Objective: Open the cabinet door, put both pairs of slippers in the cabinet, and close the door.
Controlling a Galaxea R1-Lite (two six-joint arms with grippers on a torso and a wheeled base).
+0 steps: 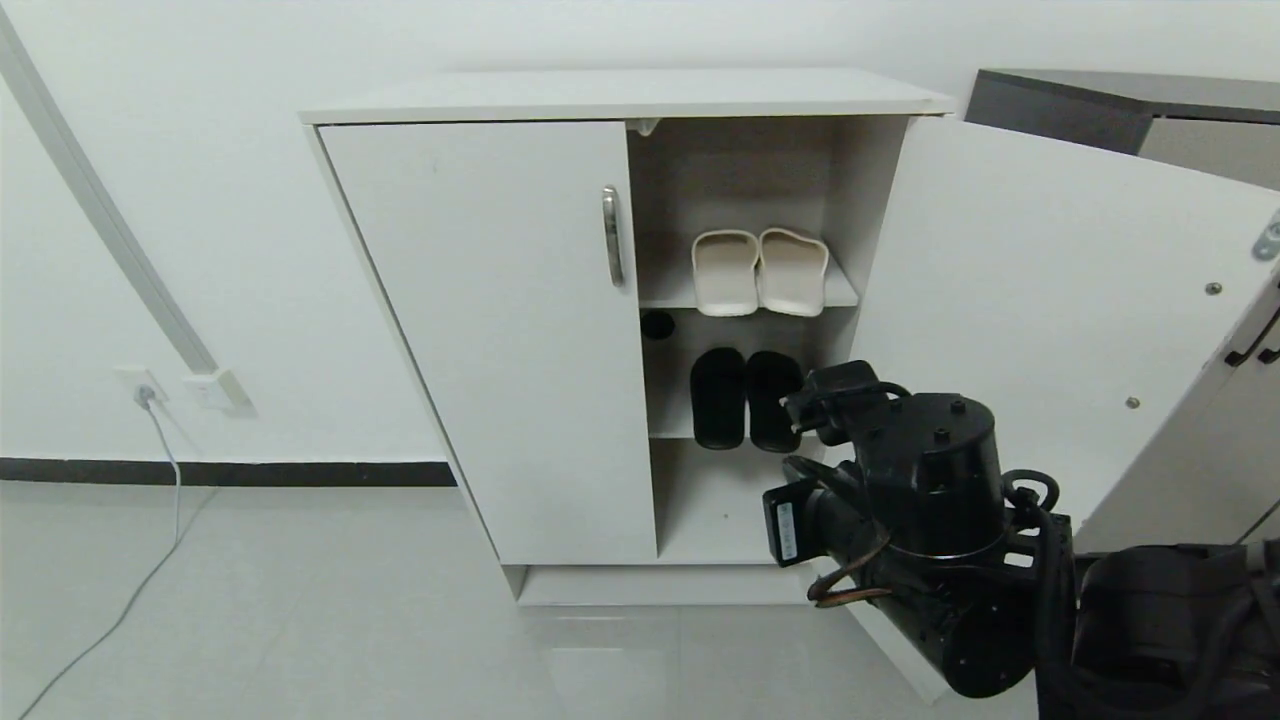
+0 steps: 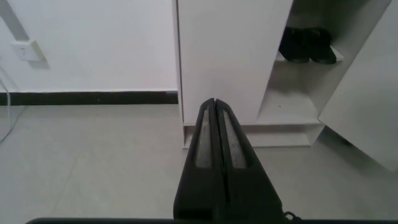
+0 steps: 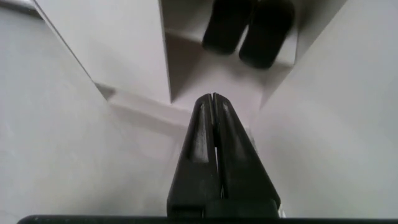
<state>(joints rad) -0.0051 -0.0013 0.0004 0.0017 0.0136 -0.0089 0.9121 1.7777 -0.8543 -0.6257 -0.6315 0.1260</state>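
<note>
Slippers are sitting inside the cabinet, the white pair on the upper shelf and the black pair below it, so only closing seems left. The right door is standing wide open. The right gripper is hovering low before the opening and the left gripper is facing the left door, both with fingers pressed together and empty. The right door's outer face is turned away.

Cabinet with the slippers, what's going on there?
Both pairs are in the cabinet: white slippers on the upper shelf, black slippers on the shelf below. The right door stands wide open, the left door shut. The right gripper, shut and empty, points at the open side near the black pair; the left gripper is shut and empty too. Only closing the door remains.
</note>
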